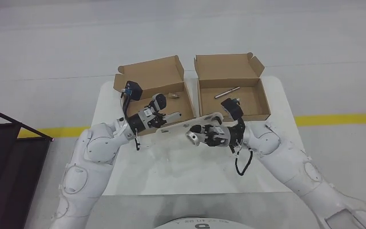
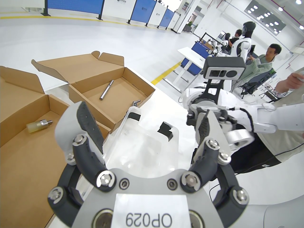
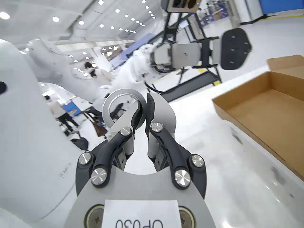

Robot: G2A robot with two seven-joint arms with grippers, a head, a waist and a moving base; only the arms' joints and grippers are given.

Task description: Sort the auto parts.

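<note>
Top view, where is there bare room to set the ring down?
Free: the floor of the box between the rod and its near wall, and the table strip on the robot's side of both arms. Crowded: the middle, where the clear tray lies between the left gripper and the right gripper holding the ring.

Left wrist view: left cardboard box (image 2: 21,110) runs off the frame edge | clear plastic tray (image 2: 152,143) partly masked by the left gripper (image 2: 146,110) | Right wrist view: metal ring (image 3: 106,110) half hidden behind the right gripper (image 3: 144,103) jaws | cardboard box (image 3: 261,110) cropped at the edge, which box unclear
</note>
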